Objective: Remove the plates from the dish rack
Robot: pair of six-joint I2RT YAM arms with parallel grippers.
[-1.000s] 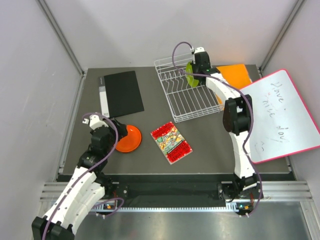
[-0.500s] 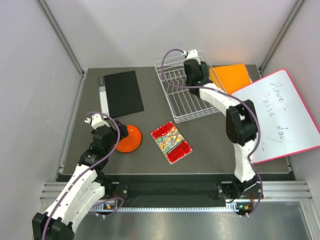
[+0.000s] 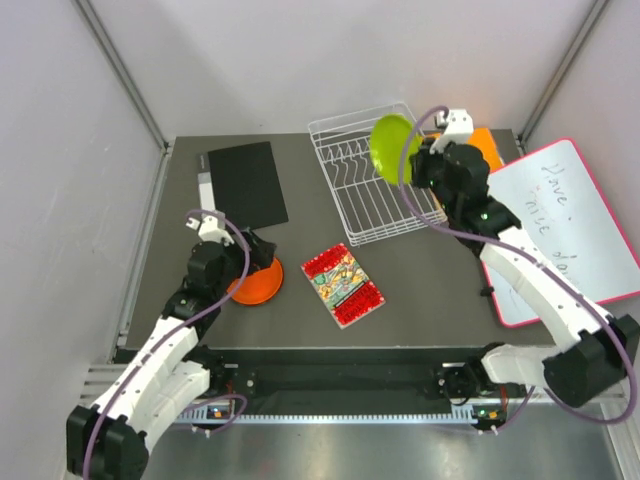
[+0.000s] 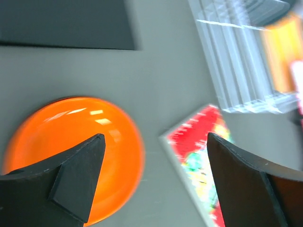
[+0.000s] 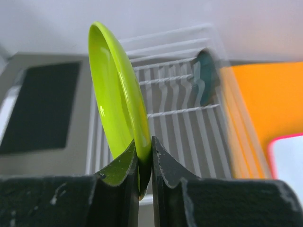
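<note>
**A:** Where is the lime green plate [image 3: 392,148] at this moment?

**B:** My right gripper [image 5: 144,156] is pinched on its rim. The plate stands on its edge and sticks out from the fingers, over the far part of the dish rack [image 3: 330,185]. I think it is free of the tines.

**A:** And your left side?

**B:** The left gripper [image 4: 154,139] is wide apart, just over the orange plate [image 4: 57,132]. That plate lies flat on the table, left of the red packet [image 3: 343,285].

**A:** What does the next move depend on?

**B:** The bare table is toward me and to the left of the right gripper. The plate's face is vertical, so I judge the wrist must turn it flat before lowering. The teal plate [image 5: 206,80] stands in the rack, nearer to my right arm.
</note>
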